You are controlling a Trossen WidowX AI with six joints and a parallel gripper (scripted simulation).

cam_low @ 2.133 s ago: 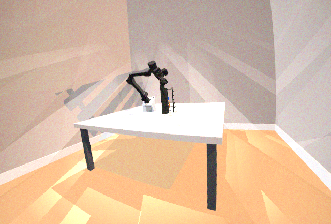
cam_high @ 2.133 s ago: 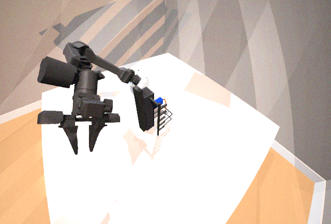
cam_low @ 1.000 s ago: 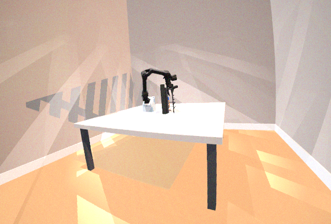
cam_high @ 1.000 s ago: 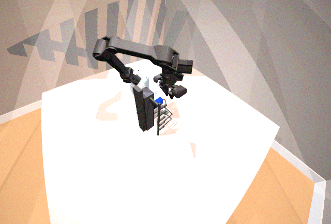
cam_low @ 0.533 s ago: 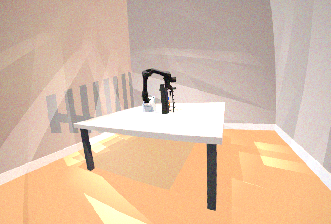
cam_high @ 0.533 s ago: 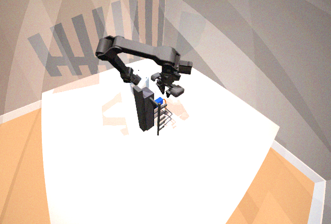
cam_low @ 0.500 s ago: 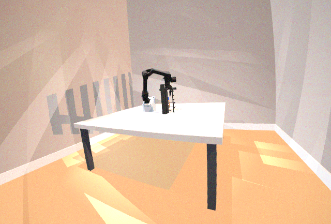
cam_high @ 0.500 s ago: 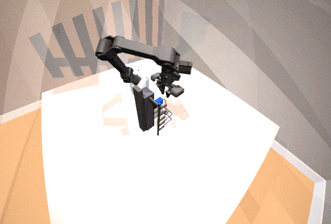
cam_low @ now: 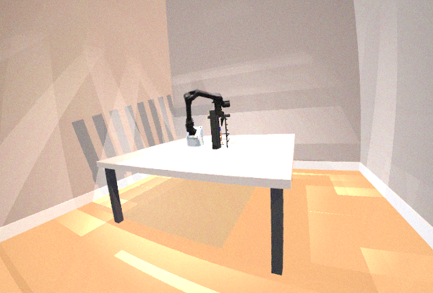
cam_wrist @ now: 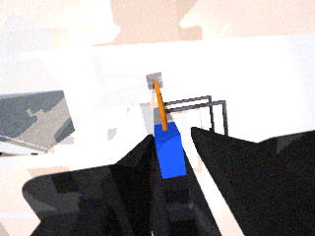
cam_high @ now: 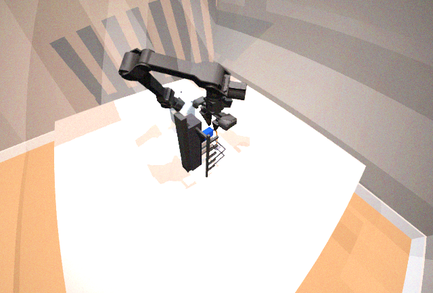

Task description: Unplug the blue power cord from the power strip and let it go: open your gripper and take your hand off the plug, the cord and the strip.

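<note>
Approach step: I held the tool (cam_wrist: 173, 147) part-open and gripping nothing, straddling the blue plug (cam_wrist: 170, 149) still seated in the side of the upright power strip (cam_high: 188, 143) on the counter (cam_high: 244, 220); closing on it seemed the next move.
</note>
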